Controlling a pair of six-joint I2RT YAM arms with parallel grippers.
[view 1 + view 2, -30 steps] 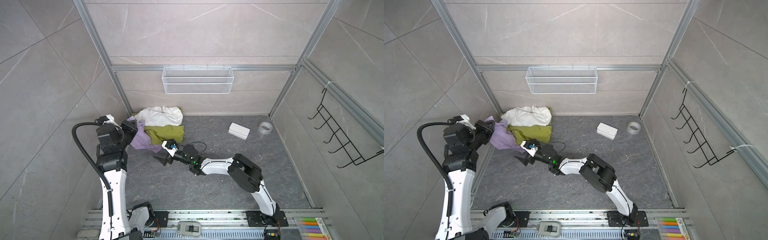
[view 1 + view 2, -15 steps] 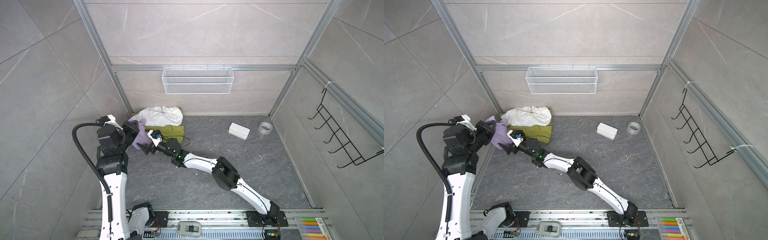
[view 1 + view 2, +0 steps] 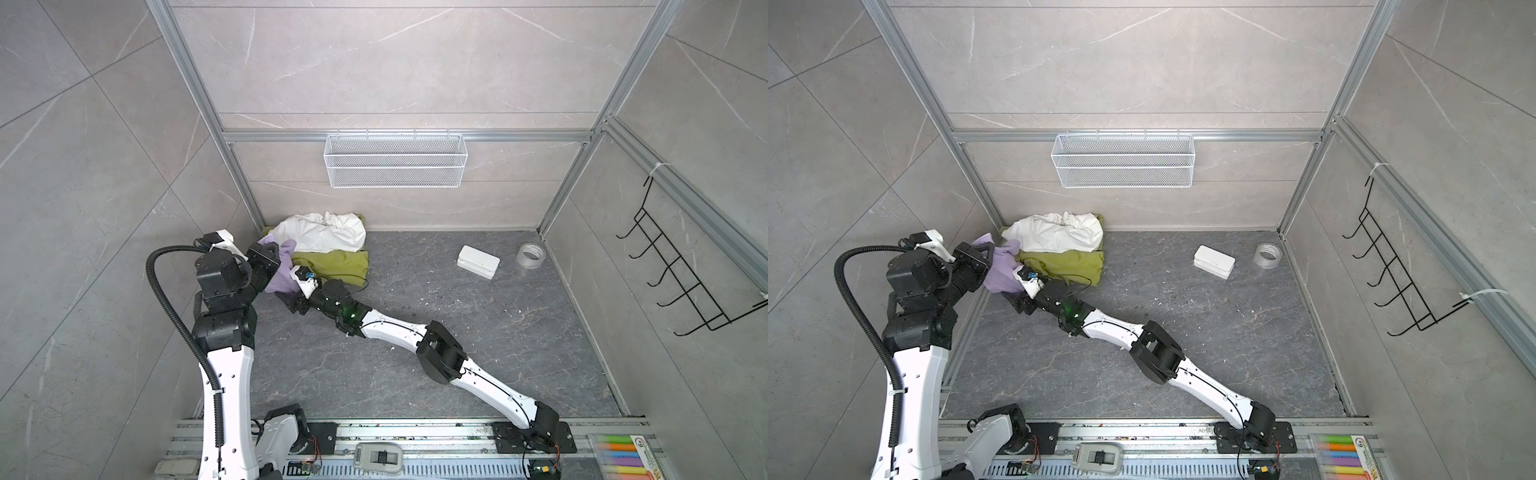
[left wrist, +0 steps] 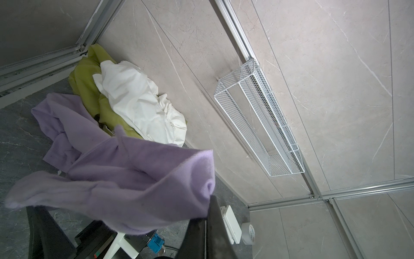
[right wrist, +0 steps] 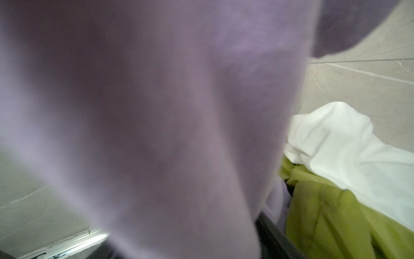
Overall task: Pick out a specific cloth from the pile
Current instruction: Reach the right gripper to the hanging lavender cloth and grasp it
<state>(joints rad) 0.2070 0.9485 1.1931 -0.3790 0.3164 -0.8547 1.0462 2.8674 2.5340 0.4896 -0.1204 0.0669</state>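
- In both top views the cloth [image 3: 284, 277], plain lavender, hung at the 8 o'clock edge of the pile [image 3: 322, 239], which sat in the floor's 10 o'clock corner.
- The left gripper [image 3: 277, 259] had its fingers together, clamped on an upper fold of the cloth. It probably held the fold raised so the lavender fabric would peel away from its neighbours instead of dragging them.
- The left wrist view showed the cloth [image 4: 125, 179] hanging from the fingertips. A tail lay on the floor beside the olive-green cloth [image 4: 89, 89], so the cloth was not yet wholly free.
- The right gripper [image 3: 293, 305] sat low, at 5 o'clock of the hanging fold and right against it. This looked like a second hold to gather the trailing part.
- The right wrist view was almost filled by blurred lavender [image 5: 156, 112], so I could not tell whether those fingers were apart or had fabric between them.
- The white cloth [image 3: 345, 230] lay on top of the olive-green one, both untouched against the back wall, at 2 o'clock of the lifted cloth.
- The risk was the tail snagging the olive-green cloth as it rose.
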